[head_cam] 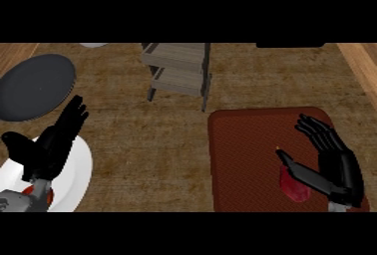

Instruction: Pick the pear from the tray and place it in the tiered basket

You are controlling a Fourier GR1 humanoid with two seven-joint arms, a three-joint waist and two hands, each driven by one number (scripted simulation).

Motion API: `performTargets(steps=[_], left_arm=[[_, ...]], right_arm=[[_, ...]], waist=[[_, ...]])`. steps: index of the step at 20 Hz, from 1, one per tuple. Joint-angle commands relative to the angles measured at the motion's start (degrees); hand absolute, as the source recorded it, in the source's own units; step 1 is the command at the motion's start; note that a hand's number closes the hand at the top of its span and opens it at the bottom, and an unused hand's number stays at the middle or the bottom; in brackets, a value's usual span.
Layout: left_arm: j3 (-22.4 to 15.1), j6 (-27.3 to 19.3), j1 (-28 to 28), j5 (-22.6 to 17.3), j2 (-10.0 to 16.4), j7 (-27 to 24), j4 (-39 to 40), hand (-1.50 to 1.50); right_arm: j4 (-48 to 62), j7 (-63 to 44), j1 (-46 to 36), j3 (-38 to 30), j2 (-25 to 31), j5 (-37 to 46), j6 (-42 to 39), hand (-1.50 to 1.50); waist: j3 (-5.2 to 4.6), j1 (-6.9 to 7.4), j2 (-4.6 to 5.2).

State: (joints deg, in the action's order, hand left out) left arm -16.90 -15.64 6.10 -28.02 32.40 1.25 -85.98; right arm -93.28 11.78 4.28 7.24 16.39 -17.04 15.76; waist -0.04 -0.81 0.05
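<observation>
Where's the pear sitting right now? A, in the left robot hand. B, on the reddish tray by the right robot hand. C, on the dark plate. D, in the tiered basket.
B: the pear lies on the tray, just beside the thumb of the open right robot hand.

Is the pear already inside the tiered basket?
No, the pear lies on the tray, next to the thumb of the open right hand, apart from the tiered basket.
</observation>
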Motion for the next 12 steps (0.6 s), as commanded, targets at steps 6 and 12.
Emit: performTargets(steps=[6, 12], left_arm=[[0.7, 0.0, 0.4, 0.7, -0.8, 3.3, -1.0, 0.00], [0.3, 1.3, -1.3, 0.9, -0.9, 2.2, -1.2, 0.00]], right_arm=[[-5.5, -6.5, 6.3, -1.8, 16.9, 15.1, 1.5, -1.50], [-12.1, -19.2, 9.1, 3.2, 33.8, 21.0, -12.4, -1.50]], waist=[[-0.17, -0.21, -0.17], [-0.40, 0.76, -0.06]])
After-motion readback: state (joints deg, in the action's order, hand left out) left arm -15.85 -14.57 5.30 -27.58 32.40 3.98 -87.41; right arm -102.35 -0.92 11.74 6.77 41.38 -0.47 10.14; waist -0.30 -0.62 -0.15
